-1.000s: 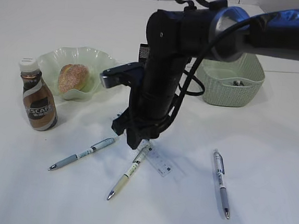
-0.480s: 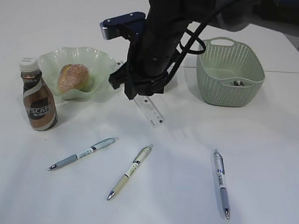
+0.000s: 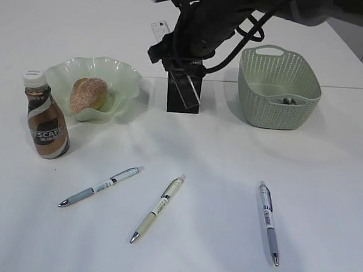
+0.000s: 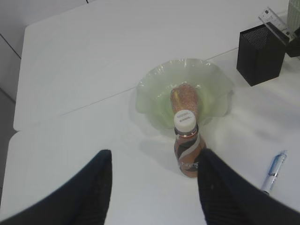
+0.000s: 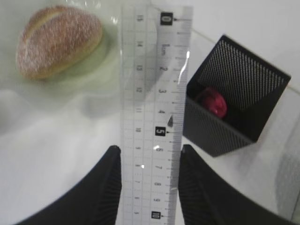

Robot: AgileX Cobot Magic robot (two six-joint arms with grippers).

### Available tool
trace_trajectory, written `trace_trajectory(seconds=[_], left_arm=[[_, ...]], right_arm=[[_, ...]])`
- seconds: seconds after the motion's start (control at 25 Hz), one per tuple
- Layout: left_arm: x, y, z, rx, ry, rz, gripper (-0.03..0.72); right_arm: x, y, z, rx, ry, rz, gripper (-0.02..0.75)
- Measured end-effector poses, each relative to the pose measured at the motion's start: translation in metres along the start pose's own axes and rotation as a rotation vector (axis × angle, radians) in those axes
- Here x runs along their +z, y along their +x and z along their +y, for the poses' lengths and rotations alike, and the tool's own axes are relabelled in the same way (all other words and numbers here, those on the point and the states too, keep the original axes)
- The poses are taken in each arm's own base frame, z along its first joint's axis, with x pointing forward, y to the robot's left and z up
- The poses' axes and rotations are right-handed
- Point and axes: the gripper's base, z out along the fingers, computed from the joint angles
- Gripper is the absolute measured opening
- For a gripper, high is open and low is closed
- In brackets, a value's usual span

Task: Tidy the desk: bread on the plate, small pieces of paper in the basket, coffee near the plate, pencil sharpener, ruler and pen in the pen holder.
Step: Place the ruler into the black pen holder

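Note:
My right gripper [image 5: 150,149] is shut on the clear ruler [image 5: 154,84], which it holds tilted in the air beside the black mesh pen holder [image 5: 234,108]. A red pencil sharpener [image 5: 211,103] lies inside the holder. In the exterior view the right gripper [image 3: 174,60] hangs just above the pen holder [image 3: 183,91], and the ruler [image 3: 160,27] sticks out up-left. The bread [image 3: 88,95] lies on the green plate [image 3: 120,73], with the coffee bottle [image 3: 46,124] beside it. My left gripper [image 4: 154,157] is open and empty above the table near the coffee bottle [image 4: 188,150].
Three pens lie on the front of the table: one at the left [image 3: 101,187], one in the middle [image 3: 158,208], one at the right [image 3: 268,222]. A green basket [image 3: 279,87] stands at the back right with small dark bits [image 3: 287,101] inside.
My right arm lifted the ruler off the table between the pens and carried it back and up to the pen holder. The pens, bottle and plate have not moved.

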Motion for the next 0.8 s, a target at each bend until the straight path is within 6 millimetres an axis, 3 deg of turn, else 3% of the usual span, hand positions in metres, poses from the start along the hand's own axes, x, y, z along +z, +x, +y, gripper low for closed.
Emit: trace_trajectory(seconds=[0.44,0.8], left_arm=[[0.012,0.000,0.001,0.032,-0.015,0.024,0.412],[0.017,0.000,0.000,0.040,-0.017,0.034,0.412]], right_arm=[[-0.005,-0.029,-0.006,-0.007,0.057,-0.321,0.307],[-0.013,-0.042,-0.034,0.014,0.132,-0.523,0.307]])
